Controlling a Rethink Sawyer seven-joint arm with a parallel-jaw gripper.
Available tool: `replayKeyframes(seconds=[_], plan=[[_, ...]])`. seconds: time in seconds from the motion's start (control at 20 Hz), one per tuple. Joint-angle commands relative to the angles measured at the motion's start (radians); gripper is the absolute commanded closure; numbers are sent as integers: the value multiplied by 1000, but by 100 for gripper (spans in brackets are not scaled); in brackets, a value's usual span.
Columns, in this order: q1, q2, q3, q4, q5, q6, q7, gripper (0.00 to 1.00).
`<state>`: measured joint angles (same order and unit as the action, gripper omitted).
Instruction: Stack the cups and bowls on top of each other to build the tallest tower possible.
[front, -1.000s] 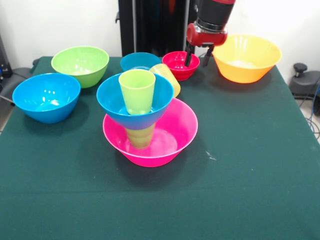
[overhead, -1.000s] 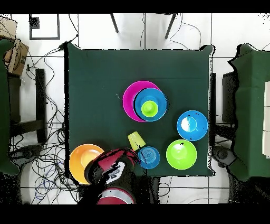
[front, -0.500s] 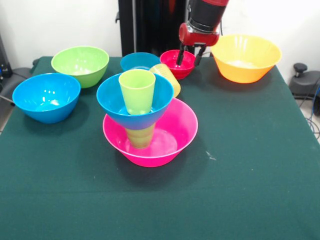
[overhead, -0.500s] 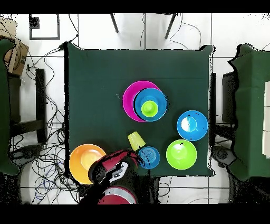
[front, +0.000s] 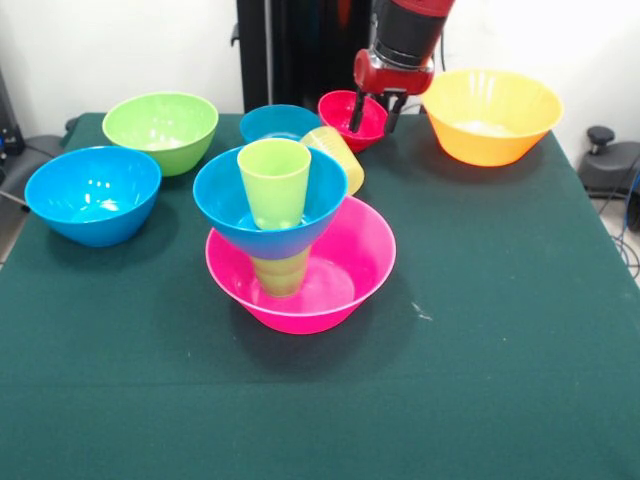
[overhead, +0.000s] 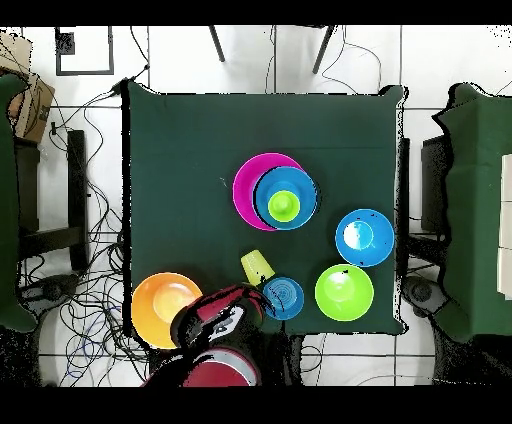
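Front view: the gripper (front: 368, 116) hangs over the red bowl (front: 347, 117) at the back of the table (front: 480, 330), its two fingers apart and straddling the bowl's near-right rim, one inside and one outside. The bowl looks tipped or slightly raised; whether the fingers actually pinch the rim cannot be told. The straddle suits a rim grasp, likely the only hold a round bowl offers.

The tower (front: 285, 225) stands mid-table: a pink bowl (front: 350, 280) as base, a green cup upright inside it, a blue bowl (front: 225, 200) seated on that cup and leaning a little, and a lime cup (front: 274, 180) upright in the blue bowl. A wide base and alternating pieces give height.

A yellow cup (front: 340, 155) lies tilted just behind the tower, against a small blue bowl (front: 275, 122). A green bowl (front: 160, 130), a second blue bowl (front: 92, 193) and an orange bowl (front: 493, 115) wait unused.

The overhead view shows the arm (overhead: 215, 335) covering the red bowl, beside the orange bowl (overhead: 163, 305).
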<state>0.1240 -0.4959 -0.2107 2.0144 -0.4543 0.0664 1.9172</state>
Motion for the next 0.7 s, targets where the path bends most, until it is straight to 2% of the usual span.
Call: replayKeyframes(seconds=[0.05, 0.25, 0.5, 0.7], plan=[[-7, 53, 62, -18, 43, -83, 163, 0], [-15, 62, 64, -28, 43, -89, 155, 0], [-67, 29, 98, -46, 15, -52, 105, 0], [-75, 22, 102, -44, 8, -64, 102, 0]])
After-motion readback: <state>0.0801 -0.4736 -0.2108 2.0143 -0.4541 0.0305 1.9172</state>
